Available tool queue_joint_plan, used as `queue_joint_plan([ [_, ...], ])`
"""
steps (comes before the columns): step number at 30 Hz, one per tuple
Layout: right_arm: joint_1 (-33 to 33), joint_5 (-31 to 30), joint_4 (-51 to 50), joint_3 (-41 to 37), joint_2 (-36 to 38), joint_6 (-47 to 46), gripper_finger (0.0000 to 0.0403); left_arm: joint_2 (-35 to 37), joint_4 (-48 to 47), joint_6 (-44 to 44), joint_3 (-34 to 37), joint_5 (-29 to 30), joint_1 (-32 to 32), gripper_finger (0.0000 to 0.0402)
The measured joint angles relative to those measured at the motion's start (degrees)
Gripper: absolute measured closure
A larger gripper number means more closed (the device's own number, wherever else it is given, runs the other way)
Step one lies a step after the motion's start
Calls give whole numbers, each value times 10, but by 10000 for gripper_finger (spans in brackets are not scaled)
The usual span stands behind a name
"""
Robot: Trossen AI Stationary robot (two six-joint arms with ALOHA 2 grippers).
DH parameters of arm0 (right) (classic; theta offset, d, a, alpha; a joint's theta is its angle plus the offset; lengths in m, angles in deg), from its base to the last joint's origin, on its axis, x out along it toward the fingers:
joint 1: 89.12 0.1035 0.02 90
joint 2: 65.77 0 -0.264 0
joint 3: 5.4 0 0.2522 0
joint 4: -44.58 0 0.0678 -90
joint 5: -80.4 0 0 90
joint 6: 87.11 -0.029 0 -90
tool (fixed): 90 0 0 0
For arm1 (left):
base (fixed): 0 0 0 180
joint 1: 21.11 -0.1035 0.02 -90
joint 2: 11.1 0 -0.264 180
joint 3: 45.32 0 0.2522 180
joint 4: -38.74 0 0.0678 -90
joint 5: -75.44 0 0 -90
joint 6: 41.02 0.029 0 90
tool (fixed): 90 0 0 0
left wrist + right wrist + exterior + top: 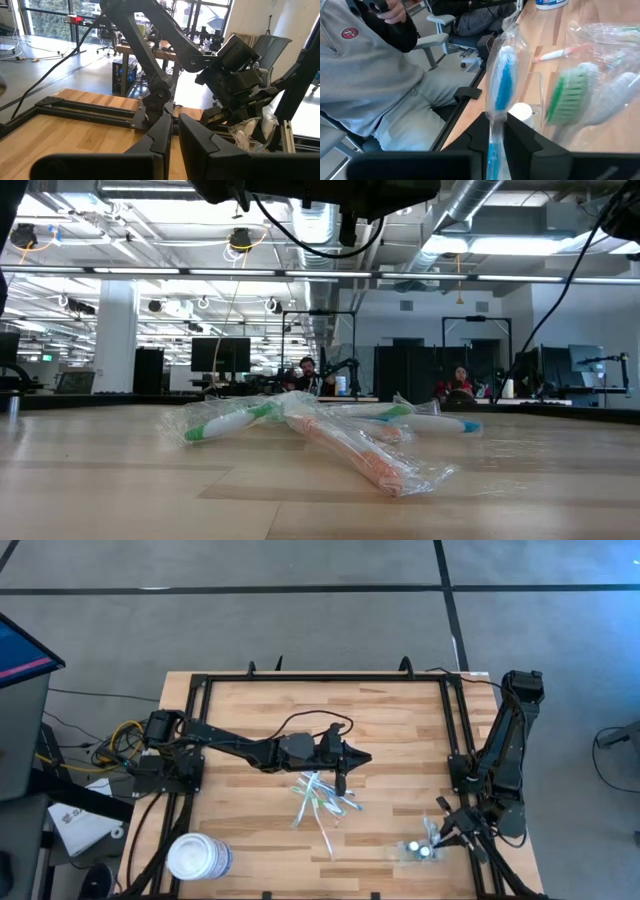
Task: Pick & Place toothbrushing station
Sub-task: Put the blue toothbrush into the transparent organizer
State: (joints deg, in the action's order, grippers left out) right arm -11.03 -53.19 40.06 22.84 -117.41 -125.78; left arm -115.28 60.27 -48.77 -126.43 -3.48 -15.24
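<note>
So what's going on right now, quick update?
Right gripper shut on blue toothbrush, over clear holder at table's near right corner. Left gripper shut, empty, above wrapped toothbrush pile. White tub well clear.

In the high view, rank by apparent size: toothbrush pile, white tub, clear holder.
1. toothbrush pile, widest though loose.
2. white tub.
3. clear holder, faint-edged, so outline unsure; beside the right gripper, shut on a blue toothbrush.
</note>
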Motion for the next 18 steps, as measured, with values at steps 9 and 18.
queue_joint_plan([
  [9,8,0,1,0,15,-2,347,0,-2,0,0,0,0,372],
  [18,18,-1,-19,0,41,1,346,0,-2,0,0,0,0,372],
])
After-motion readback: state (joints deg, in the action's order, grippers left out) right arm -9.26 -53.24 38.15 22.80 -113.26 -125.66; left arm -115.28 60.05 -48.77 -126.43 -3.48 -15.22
